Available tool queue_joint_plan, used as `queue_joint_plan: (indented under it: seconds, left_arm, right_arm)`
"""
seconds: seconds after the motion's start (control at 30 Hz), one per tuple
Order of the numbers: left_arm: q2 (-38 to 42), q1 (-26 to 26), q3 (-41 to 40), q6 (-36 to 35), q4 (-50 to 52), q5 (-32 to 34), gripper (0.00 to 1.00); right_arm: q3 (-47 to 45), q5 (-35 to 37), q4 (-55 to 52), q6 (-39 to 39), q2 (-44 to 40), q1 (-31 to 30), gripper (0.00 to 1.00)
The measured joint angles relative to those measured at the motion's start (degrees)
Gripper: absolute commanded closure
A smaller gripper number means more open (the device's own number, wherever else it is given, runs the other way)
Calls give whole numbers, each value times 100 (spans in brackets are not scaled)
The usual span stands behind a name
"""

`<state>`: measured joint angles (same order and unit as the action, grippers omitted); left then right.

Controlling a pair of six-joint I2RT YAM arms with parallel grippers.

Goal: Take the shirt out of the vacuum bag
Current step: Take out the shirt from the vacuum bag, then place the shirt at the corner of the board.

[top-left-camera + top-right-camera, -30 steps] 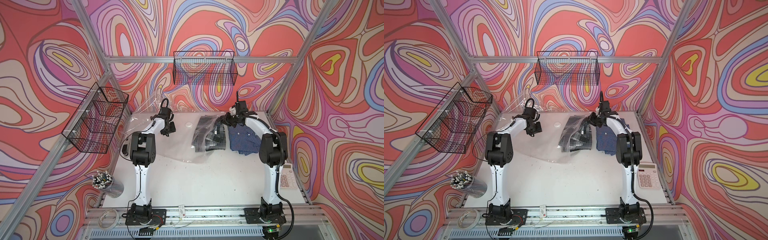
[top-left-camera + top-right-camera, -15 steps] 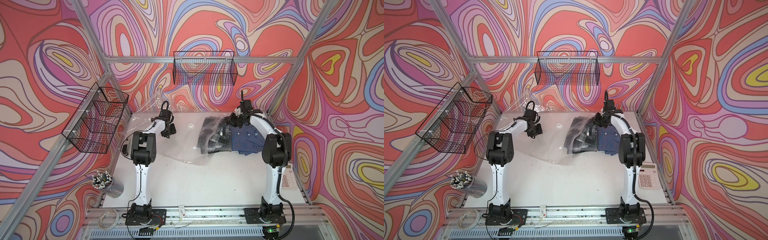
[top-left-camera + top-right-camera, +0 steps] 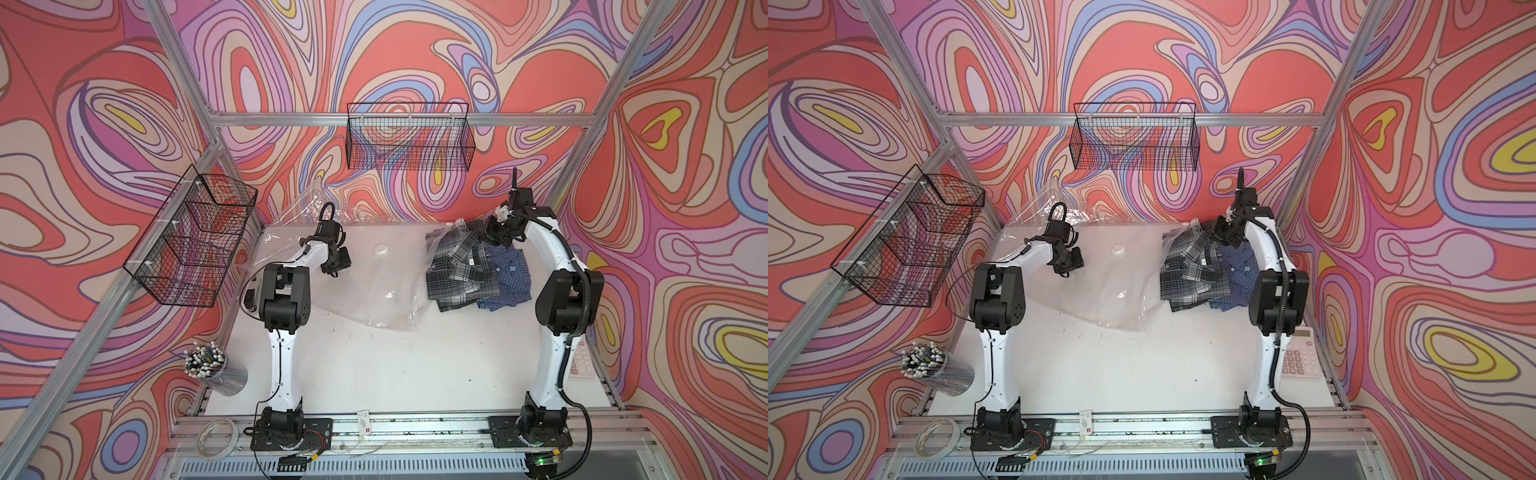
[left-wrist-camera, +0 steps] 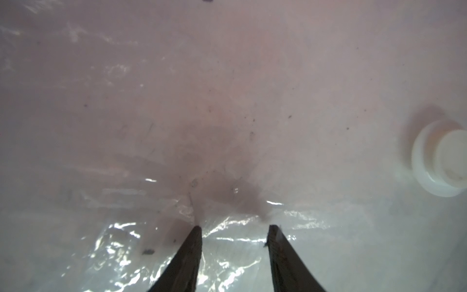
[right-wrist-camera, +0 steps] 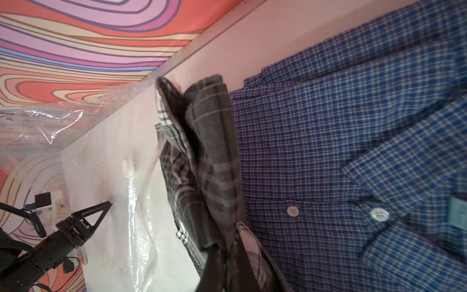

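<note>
valve [image 4: 441, 161] cut off by left wrist frame edge; right gripper [image 5: 228, 255] tips buried in grey plaid shirt [image 5: 214, 151] folds, blurred; blue shirt [image 5: 353, 151] runs off frame; calculator [image 3: 581, 365] half hidden behind right arm; vacuum bag [image 3: 365, 299] zip edge too faint to find

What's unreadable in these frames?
- Right hand fingertips: wrist view, buried in grey shirt folds; top views, too small and dark.
- Left hand: wrist view, open above bag; contact lost in glare.
- Bag's zip edge: both top views, clear film too faint.
- Shirt edge in or out of bag: same reason.
</note>
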<state>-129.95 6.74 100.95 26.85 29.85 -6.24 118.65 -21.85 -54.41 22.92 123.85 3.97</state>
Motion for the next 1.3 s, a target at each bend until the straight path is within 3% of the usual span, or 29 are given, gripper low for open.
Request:
queue_joint_plan:
  seconds: [0.4, 0.73, 1.17, 1.3]
  left_arm:
    - [11, -85, -31, 0, -50, 7, 54]
    - [11, -85, -33, 39, -55, 20, 54]
    - [55, -85, -122, 37, -166, 4, 49]
    - [365, -90, -610, -9, -391, -17, 45]
  right_arm:
    - [446, -46, -654, -535, 48, 866, 100]
    - [-555, -293, 291, -155, 79, 1467, 100]
    - [81, -564, 660, -144, 706, 1585, 100]
    - [-330, -186, 1097, -258, 802, 1593, 70]
